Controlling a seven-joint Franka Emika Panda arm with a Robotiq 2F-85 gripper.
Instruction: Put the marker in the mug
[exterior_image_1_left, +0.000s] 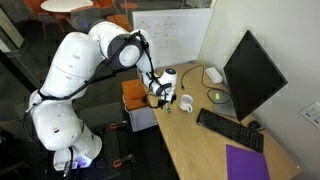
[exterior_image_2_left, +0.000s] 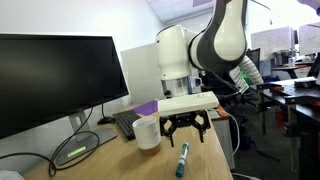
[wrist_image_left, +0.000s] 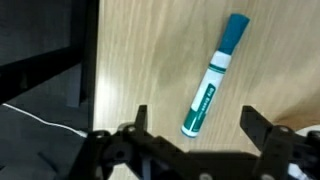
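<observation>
A teal and white marker (wrist_image_left: 215, 75) lies flat on the wooden table; it also shows in an exterior view (exterior_image_2_left: 184, 158) near the table's edge. The small white mug (exterior_image_2_left: 148, 132) stands upright beside it, also seen in an exterior view (exterior_image_1_left: 186, 103). My gripper (wrist_image_left: 197, 125) is open and empty, hovering above the marker with one end of the marker between its fingers. It shows in both exterior views (exterior_image_2_left: 187, 128) (exterior_image_1_left: 160, 90), next to the mug and clear of it.
A black monitor (exterior_image_1_left: 250, 75), a keyboard (exterior_image_1_left: 230, 130) and a purple notebook (exterior_image_1_left: 248, 162) are on the table. The table's edge (wrist_image_left: 95, 60) runs close to the marker, with a dark drop beyond.
</observation>
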